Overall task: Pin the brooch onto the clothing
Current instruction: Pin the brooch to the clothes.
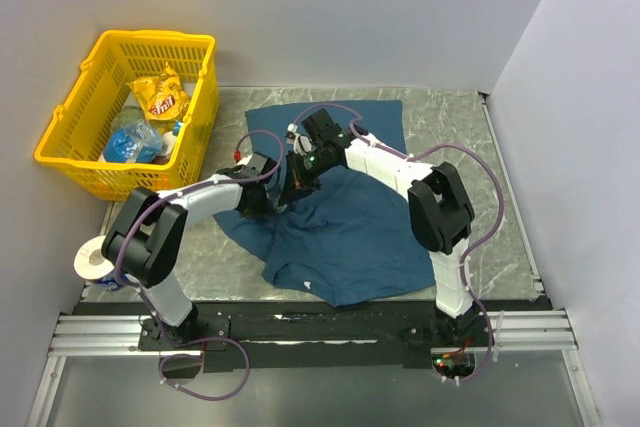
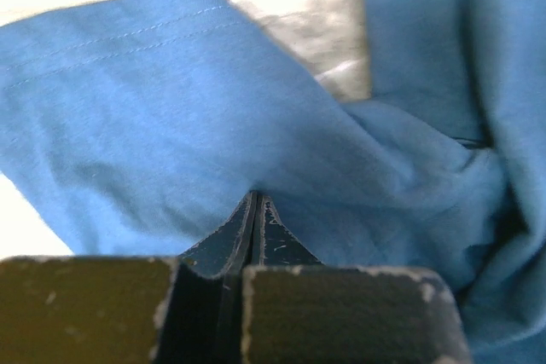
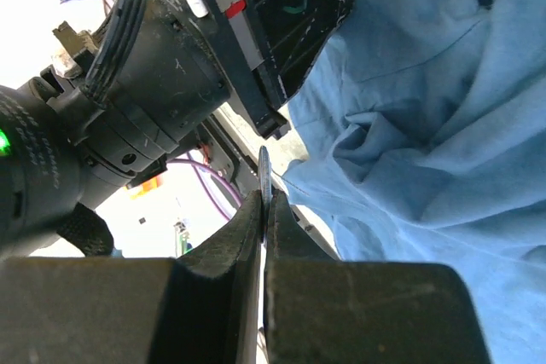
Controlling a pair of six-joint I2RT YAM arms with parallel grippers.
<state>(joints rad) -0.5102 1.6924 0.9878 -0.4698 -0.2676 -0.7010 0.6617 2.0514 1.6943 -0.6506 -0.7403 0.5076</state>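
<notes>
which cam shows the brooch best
Right wrist: the brooch stands edge-on, pinched between the fingers of the right gripper. Left wrist shows only the clothing; from the top external view it is too small to make out.

Overhead looks down; both wrist views crowd the shirt.

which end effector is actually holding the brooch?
The right end effector: the thin pale grey-silver disc brooch sits edge-on between its shut fingers. The left end effector pinches only the teal-blue fabric T-shirt.
</notes>
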